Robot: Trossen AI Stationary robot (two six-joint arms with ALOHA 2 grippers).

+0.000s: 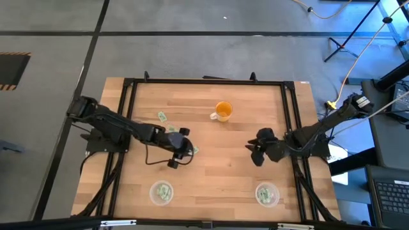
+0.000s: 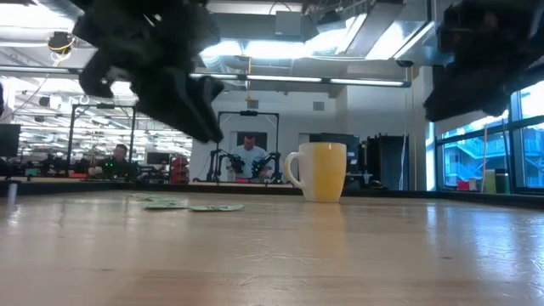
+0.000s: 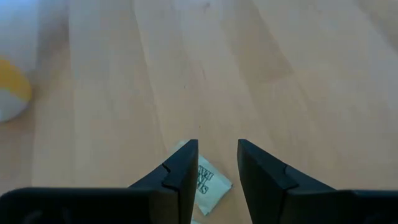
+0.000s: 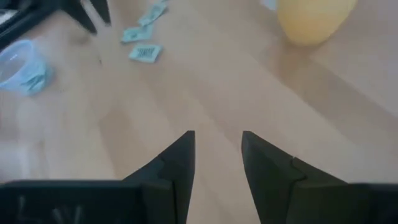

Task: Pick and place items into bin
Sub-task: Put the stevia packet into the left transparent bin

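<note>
Our left gripper (image 3: 217, 171) hangs over the middle of the table (image 1: 211, 185), a little toward the left edge, with its two fingers parted by a narrow gap and nothing between them. Just under these fingers lies one packet (image 3: 208, 185), flat on the wood and partly hidden by the left finger. We judge that the gripper is placed there to come down on this packet and pinch it.

A few more packets (image 4: 144, 52) lie loose on the wood near the left gripper, toward the far edge, and one single packet (image 1: 162, 116) lies farther toward the far left corner. Two clear round bins stand near the near edge, the left bin (image 1: 161, 192) and the right bin (image 1: 267, 194), and each one already holds some green and white packets. The orange mug (image 1: 222, 112) stands near the far edge, well apart from both bins.

Our right gripper (image 4: 217, 163) waits over the right half of the table, with the fingers also a little apart and empty.

The surface is pale wood inside a black frame. Behind the table the low view shows a big workshop with ceiling lights, other robot stations and two people sitting far away.
</note>
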